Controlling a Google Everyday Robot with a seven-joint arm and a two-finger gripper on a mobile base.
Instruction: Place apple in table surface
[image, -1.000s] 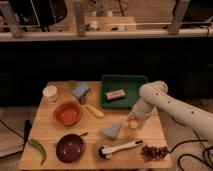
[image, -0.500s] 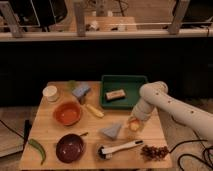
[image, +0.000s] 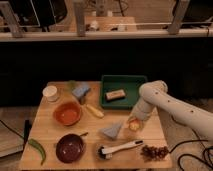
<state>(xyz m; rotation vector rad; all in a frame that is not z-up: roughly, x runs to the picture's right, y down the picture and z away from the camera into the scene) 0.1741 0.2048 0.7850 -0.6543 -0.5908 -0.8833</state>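
Observation:
The apple (image: 133, 125) is a small round yellow-orange fruit at the right middle of the light-brown wooden table surface (image: 50, 131). It sits low at the tabletop; I cannot tell whether it rests on the wood. My gripper (image: 134, 121) comes down from the white arm (image: 172, 107) on the right and is right at the apple, around its top.
A dark green tray (image: 123, 91) with a tan block stands behind the gripper. A grey wedge (image: 112, 130), a white brush (image: 119, 148) and a dark grape cluster (image: 154, 151) lie close by. An orange bowl (image: 67, 113), a dark red bowl (image: 70, 147), a pale yellow elongated item (image: 94, 110), a white cup (image: 50, 93) and a green pepper (image: 38, 150) are on the left.
The arm and gripper with the apple stay at nearly the same spot beside the grey wedge; no clear movement shows.

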